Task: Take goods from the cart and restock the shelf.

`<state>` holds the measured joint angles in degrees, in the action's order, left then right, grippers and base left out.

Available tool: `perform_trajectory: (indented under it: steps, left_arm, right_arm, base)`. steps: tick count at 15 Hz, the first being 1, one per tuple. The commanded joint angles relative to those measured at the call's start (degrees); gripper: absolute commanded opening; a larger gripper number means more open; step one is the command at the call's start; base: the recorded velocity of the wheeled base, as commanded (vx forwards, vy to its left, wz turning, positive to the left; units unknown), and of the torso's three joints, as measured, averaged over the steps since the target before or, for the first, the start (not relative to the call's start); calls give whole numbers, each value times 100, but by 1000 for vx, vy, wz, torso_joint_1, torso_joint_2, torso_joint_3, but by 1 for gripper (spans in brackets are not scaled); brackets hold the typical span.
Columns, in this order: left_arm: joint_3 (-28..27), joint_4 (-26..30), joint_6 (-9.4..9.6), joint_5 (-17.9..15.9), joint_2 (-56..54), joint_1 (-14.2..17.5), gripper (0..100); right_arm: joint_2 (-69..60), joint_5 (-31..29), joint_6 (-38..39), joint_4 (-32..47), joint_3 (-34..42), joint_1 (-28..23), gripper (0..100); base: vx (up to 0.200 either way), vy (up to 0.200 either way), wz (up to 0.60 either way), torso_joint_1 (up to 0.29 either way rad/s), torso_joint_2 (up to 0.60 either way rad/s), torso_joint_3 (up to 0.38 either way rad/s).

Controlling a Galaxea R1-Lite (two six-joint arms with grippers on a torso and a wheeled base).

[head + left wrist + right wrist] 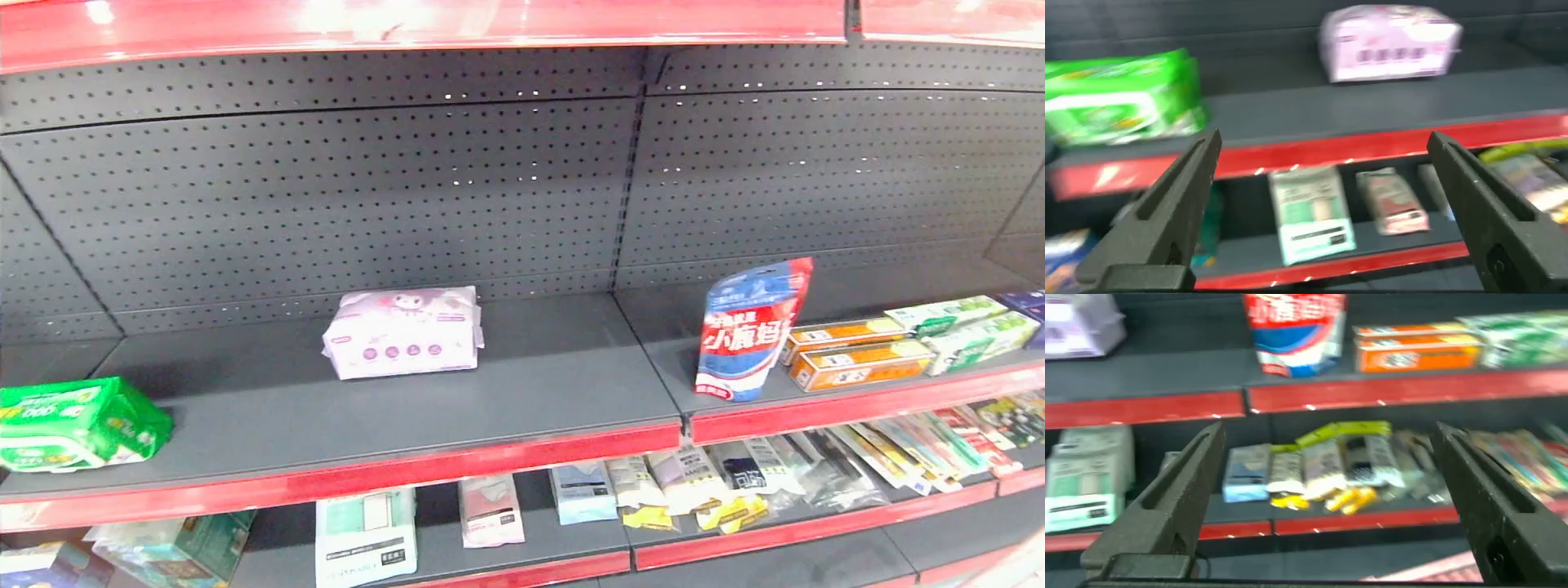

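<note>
The backdrop is a dark grey perforated metal back panel. Below it runs a dark grey store shelf edged with a red price rail.

A pink and white soft pack of tissues lies near the middle of the left bay, towards the back and well apart from the other goods. A green plastic-wrapped soft pack lies at the left end of the same shelf, near the front edge.

In the right bay a blue, red and white stand-up pouch stands near the front edge and appears to lean slightly. Just beside it, to the right, lie two orange and white cartons, one behind the other. Green and white cartons lie farther right.

The lower shelf holds a white and teal flat packet, a pink flat packet and a row of overlapping small sachets.

The left gripper faces the red rail of the left bay. Its dark fingers are spread wide with nothing between them, and the green pack and the tissues lie beyond it. The right gripper faces the right bay below the pouch. Its fingers are likewise wide apart and hold nothing.
</note>
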<state>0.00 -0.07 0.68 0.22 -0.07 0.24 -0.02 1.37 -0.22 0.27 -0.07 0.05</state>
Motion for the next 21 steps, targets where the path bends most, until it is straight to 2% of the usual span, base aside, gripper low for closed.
perform_trajectory:
  steps: [1, 8, 16, 18, 19, 21]
  left_arm:
    - [0, -1, 2, 4, 7, 2, 100]
    - [0, -1, 2, 4, 7, 2, 100]
    - [0, 7, -7, 4, 7, 2, 100]
    - [0, 7, -7, 4, 7, 2, 100]
    - [0, 7, -7, 4, 7, 2, 100]
    - [0, 7, -7, 4, 7, 2, 100]
  right_arm:
    - [2, 4, -4, 0, -1, 4, 100]
    - [2, 13, -4, 0, -1, 4, 100]
    - [257, 39, -31, 0, -1, 74, 100]
    - [249, -66, 207, 8, -19, 101, 100]
    - [451, -57, 83, -9, -318, 101, 100]
    - [2815, -383, 1024, -9, -2656, 74, 100]
  base:
    - [0, 0, -600, 7, 7, -7]
    - [0, 0, -600, 0, 2, 3]
    - [0, 0, 0, 0, 0, 0]
    - [0, 0, 0, 0, 0, 0]
    - [0, 0, 0, 0, 0, 0]
    - [0, 0, 0, 0, 0, 0]
